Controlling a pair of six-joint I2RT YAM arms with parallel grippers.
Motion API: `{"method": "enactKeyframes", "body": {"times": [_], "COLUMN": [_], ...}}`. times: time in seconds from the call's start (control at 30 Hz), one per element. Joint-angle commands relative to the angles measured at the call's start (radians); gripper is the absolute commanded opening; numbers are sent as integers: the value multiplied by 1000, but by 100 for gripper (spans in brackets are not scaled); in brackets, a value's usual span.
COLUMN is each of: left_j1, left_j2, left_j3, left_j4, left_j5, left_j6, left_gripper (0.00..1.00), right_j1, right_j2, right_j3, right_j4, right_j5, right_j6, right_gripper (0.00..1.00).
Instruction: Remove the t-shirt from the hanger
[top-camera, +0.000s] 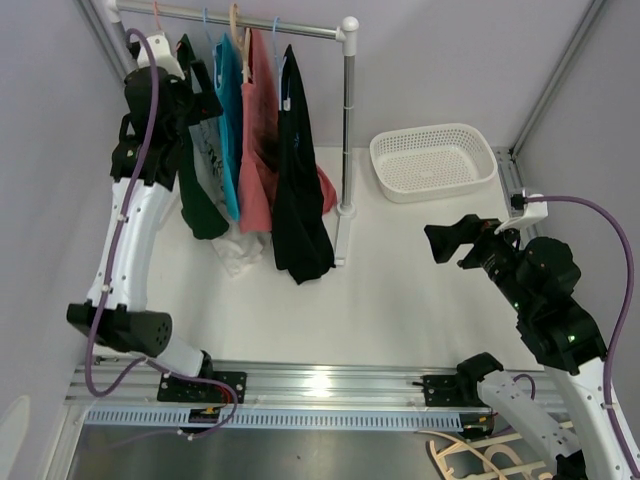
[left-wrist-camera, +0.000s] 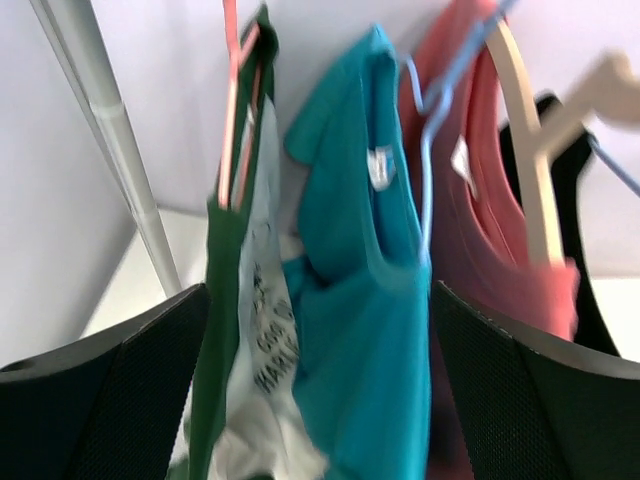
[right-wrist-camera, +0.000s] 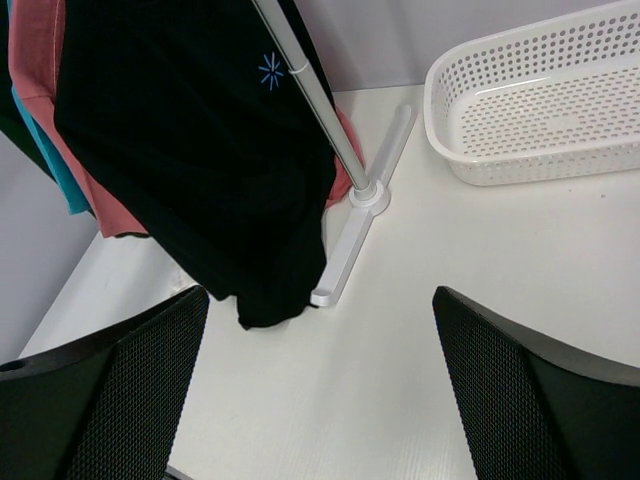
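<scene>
Left tool (left-wrist-camera: 320, 390) released, facing the teal t-shirt (left-wrist-camera: 365, 300); right tool (right-wrist-camera: 320, 390) released too

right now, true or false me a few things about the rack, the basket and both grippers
The white basket is empty. True.
The black t-shirt hangs nearest the rack's upright post. True.
The right gripper holds the black t-shirt. False: it is open and apart from it.
The left gripper is shut. False: up by the rail, its jaws stand open around the teal t-shirt.
</scene>
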Motion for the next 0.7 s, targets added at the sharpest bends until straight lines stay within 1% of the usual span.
{"method": "enactKeyframes", "body": {"times": [0.0, 0.03, 0.07, 0.13, 0.17, 0.23, 0.37, 0.4, 0.5, 0.67], "left_j1": [13, 16, 22, 47, 57, 80, 116, 125, 137, 137], "left_j2": [69, 89, 109, 167, 183, 214, 266, 276, 329, 407], "left_j3": [116, 128, 190, 241, 295, 313, 382, 389, 435, 488], "left_j4": [71, 75, 63, 36, 29, 32, 25, 28, 17, 0], "left_j5": [-77, -88, -94, -90, -81, -44, -21, -13, 8, 61], "left_j6": [71, 77, 77, 64, 53, 53, 32, 31, 31, 18], "left_gripper": [96, 96, 96, 96, 96, 95, 92, 90, 87, 72], "right_j1": [5, 5, 5, 5, 5, 5, 5, 5, 5, 5], "right_j2": [-11, -11, -11, -8, -7, -4, 7, 12, 27, 38], "right_j3": [-3, -3, -6, -8, -9, -11, -19, -19, -20, -20], "right_j4": [37, 35, 35, 35, 35, 35, 45, 45, 51, 55], "right_j5": [-21, -20, -46, -41, -38, -35, -41, -48, -52, -55], "right_j6": [-18, -19, -21, -24, -26, -32, -32, -33, -32, -32], "right_gripper": [99, 100, 99, 99, 100, 100, 100, 99, 99, 99]}}
